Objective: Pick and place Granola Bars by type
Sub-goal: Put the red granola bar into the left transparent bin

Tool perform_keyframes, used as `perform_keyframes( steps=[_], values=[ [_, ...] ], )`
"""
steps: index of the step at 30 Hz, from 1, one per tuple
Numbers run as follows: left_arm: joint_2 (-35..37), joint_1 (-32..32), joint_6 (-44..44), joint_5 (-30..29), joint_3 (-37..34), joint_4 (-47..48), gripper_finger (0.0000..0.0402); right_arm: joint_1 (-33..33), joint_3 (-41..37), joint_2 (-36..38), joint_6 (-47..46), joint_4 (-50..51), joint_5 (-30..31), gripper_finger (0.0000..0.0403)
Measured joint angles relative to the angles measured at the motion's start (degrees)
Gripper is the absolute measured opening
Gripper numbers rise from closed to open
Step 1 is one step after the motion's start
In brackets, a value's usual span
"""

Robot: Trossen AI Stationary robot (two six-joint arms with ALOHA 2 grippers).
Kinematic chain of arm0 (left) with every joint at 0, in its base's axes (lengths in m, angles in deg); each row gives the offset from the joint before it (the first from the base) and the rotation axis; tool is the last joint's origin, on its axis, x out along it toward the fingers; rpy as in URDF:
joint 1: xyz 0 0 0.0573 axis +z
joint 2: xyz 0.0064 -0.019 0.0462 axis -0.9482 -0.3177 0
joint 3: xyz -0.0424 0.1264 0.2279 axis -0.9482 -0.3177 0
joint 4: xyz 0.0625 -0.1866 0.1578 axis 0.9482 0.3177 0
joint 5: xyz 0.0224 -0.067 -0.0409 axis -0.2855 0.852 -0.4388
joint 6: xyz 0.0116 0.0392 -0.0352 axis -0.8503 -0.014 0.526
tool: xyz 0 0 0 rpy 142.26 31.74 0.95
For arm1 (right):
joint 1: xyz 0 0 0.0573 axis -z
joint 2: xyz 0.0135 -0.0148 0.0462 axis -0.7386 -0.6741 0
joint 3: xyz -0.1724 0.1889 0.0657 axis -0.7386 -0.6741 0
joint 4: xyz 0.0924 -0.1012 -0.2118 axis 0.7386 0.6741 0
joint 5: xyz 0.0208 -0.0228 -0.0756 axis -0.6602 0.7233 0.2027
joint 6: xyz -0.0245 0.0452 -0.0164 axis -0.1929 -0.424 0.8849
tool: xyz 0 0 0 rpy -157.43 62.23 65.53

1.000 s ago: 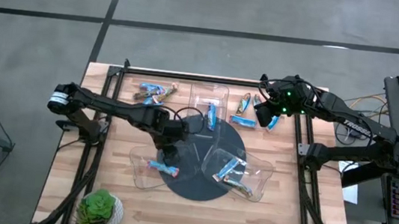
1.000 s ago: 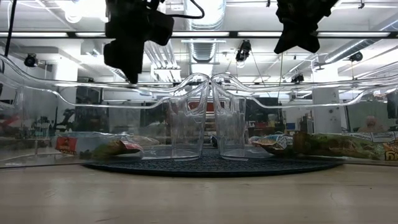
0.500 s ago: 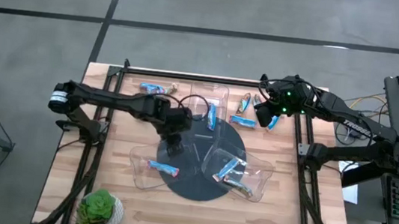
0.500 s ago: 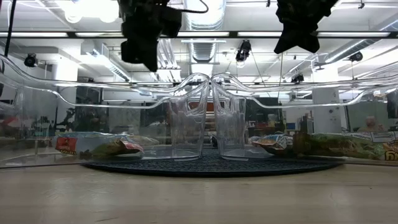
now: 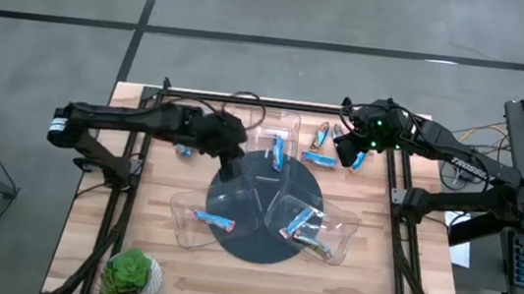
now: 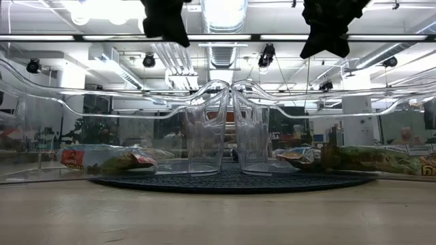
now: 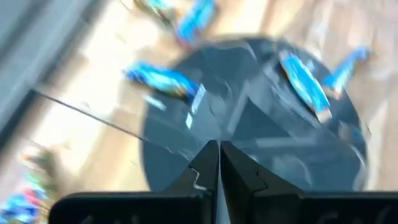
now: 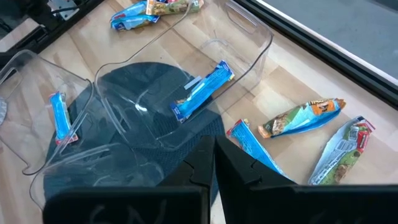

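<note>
left gripper hangs over the tray edge, jaws pressed together, empty. open them wide before you drop onto the loose granola bars on the counter. right gripper waits, jaws closed too.

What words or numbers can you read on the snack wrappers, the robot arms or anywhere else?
None can be read for sure.
Granola Bars: print on the blue and tan wrappers, too small and blurred to read.
Wrapper with a red patch, low view: lettering blurred behind the clear plastic.
Right arm: a pale marking, too small to read.
</note>
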Motion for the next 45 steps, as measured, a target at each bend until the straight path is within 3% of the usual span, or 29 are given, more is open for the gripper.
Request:
perform_keyframes(
  steps=[11,19,45],
  values=[
    [11.7,5.8,-5.6,-1.3,-12.8,-14.7,0.0,-0.1,0.0,0.0,0.4,-0.2,0.0,0.0008],
    [18.8,9.6,-5.4,4.8,-21.6,-25.1,0.0,-0.1,0.0,0.0,2.8,-0.2,-0.1,0.0008],
    [20.6,13.0,-7.4,6.4,-23.2,-26.6,0.0,0.0,0.0,2.4,10.6,-1.9,-1.8,0.0008]
  ],
)
